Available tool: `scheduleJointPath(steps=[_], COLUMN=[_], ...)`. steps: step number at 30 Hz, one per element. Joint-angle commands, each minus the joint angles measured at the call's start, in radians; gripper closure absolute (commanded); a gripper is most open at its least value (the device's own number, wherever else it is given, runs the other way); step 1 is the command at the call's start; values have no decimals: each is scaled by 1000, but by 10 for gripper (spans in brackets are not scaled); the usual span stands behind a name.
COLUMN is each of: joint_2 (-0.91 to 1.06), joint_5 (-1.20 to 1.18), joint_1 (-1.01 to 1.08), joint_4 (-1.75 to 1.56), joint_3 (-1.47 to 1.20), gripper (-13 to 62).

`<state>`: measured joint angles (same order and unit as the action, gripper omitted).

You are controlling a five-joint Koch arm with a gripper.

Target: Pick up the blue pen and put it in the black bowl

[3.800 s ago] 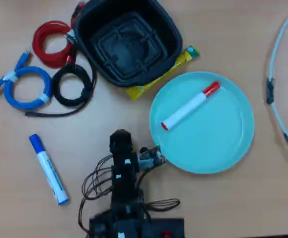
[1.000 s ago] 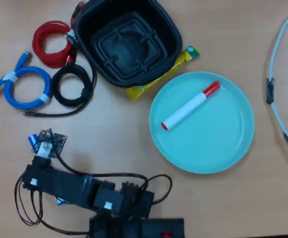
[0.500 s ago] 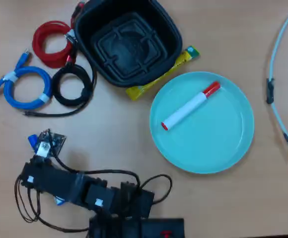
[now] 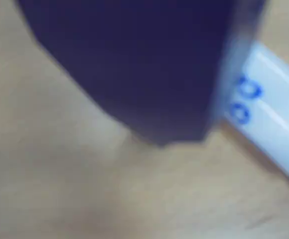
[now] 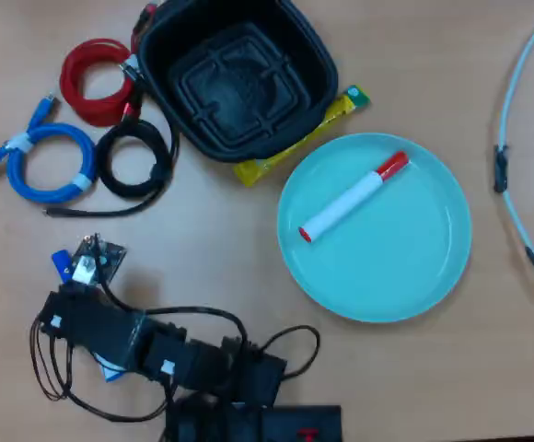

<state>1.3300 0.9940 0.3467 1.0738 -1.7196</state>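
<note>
The blue pen [image 4: 269,104] fills the right edge of the blurred wrist view: a white barrel with blue print, lying on the wooden table close beside a dark jaw that takes up the top of the picture. In the overhead view my gripper [image 5: 85,267] is at the lower left, down over the pen. Only the pen's blue cap [image 5: 61,263] and a blue bit under the arm show there. Only one jaw shows clearly, so I cannot tell whether the gripper is open or shut. The black bowl [image 5: 318,69] stands empty at the top centre, well away from the gripper.
A light-blue plate [image 5: 446,267] at the right holds a red-capped white marker [image 5: 350,201]. Coiled red [image 5: 87,78], blue [image 5: 51,166] and black [image 5: 133,161] cables lie left of the bowl. A yellow packet [image 5: 336,110] sticks out under the bowl. A white cable [image 5: 516,83] runs along the right edge.
</note>
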Motion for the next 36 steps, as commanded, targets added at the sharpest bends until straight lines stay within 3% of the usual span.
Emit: scheduleJointPath(steps=[1,7,12,28,36], joint_2=[6,5,6,9,15], joint_5=[-52,-166,-222,-382,-730], joint_1=[-2,-8,-9,12,130], joint_4=[-54,-71,-112,-121,-78], joint_3=[95,97,95,18,20], gripper=[256,395,574,564,564])
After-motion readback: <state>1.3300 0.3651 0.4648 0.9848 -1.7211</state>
